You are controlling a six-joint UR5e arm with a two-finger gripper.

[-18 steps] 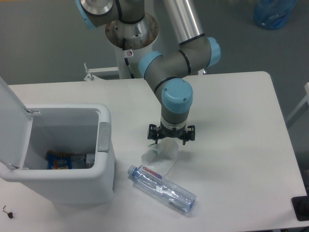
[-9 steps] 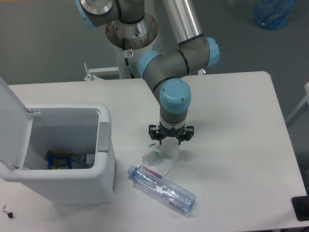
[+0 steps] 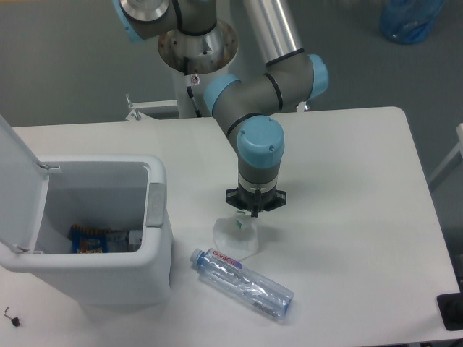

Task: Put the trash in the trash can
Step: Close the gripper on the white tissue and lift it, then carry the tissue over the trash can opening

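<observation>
From the fixed camera, the gripper (image 3: 254, 211) points straight down with its fingers drawn narrow, pinching the top of the crumpled white wrapper (image 3: 236, 237), which reaches the table (image 3: 347, 217) directly beneath it. The crushed bottle (image 3: 242, 282) lies just below and in front of the gripper. The trash can (image 3: 94, 238) stands to the gripper's left, lid open, 1 colourful packet inside.

Wrapper (image 3: 236, 237) right of trash can (image 3: 108, 278); bottle (image 3: 242, 283) in front of wrapper; hand (image 3: 255, 214) above wrapper.
</observation>
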